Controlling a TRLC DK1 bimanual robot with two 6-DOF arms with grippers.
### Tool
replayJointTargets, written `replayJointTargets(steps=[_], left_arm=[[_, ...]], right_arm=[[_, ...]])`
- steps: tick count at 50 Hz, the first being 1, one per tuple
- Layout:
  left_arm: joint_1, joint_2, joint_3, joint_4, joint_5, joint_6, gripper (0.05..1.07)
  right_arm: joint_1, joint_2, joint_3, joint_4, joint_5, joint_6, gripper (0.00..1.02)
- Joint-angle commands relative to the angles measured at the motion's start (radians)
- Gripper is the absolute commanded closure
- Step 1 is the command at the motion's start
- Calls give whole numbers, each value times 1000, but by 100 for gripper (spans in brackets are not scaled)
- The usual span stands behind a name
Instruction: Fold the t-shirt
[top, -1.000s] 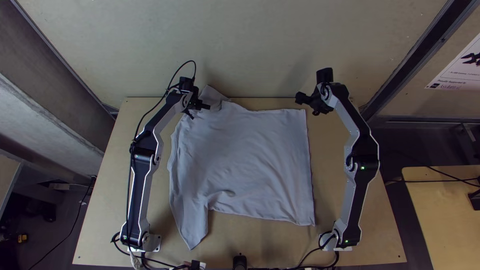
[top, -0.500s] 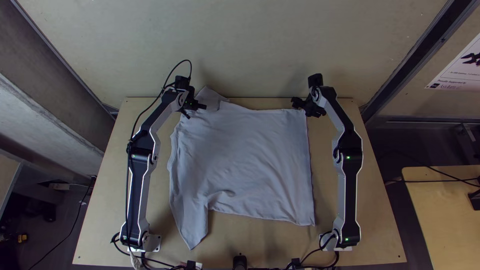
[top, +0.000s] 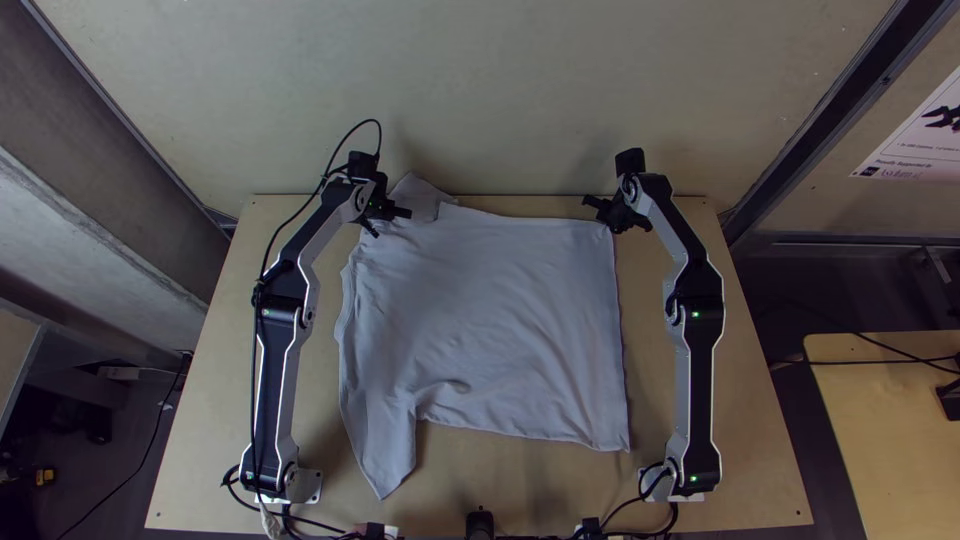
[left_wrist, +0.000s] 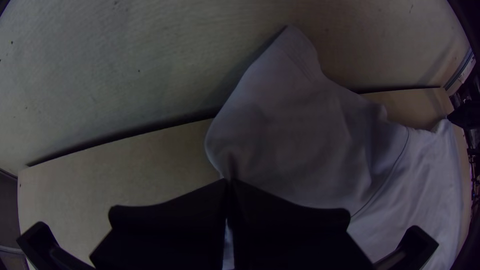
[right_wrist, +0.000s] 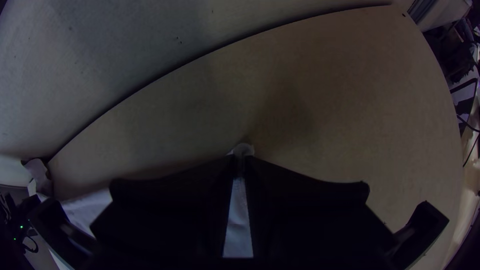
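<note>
The pale grey t-shirt (top: 490, 320) lies spread with light wrinkles, one sleeve pointing to the near edge and the other reaching over the far edge. My left gripper (top: 393, 218) is at the shirt's far-left part, by that far sleeve. In the left wrist view my left gripper (left_wrist: 229, 184) is shut on cloth (left_wrist: 300, 145) at the sleeve's side. My right gripper (top: 606, 214) stands at the far-right corner. Seen from its wrist, my right gripper (right_wrist: 240, 161) pinches that corner (right_wrist: 243, 149), a small tip poking out beyond the fingers.
Bare wood of the table (top: 660, 400) runs between the shirt and the right arm. A wall-like panel (top: 500, 100) rises behind the far edge. A cable (top: 290, 235) loops along the left arm, and more cables (top: 620, 510) lie near the right base.
The right arm has come down, bringing its gripper from beside the far-right corner onto it, where it now grips the cloth. The left gripper has moved slightly left; the shirt looks nearly unmoved.
</note>
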Motion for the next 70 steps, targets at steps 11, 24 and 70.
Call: replayJointTargets(steps=[11, 24, 70], left_arm=[[56, -64, -16, 15, -3, -18, 105], [91, -94, -16, 81, -1, -19, 105], [111, -328, -175, -144, 62, -24, 105]], right_arm=[[17, -13, 58, 111, 28, -27, 100], [24, -38, 75, 169, 46, -41, 100], [46, -217, -71, 2, 51, -160, 100]])
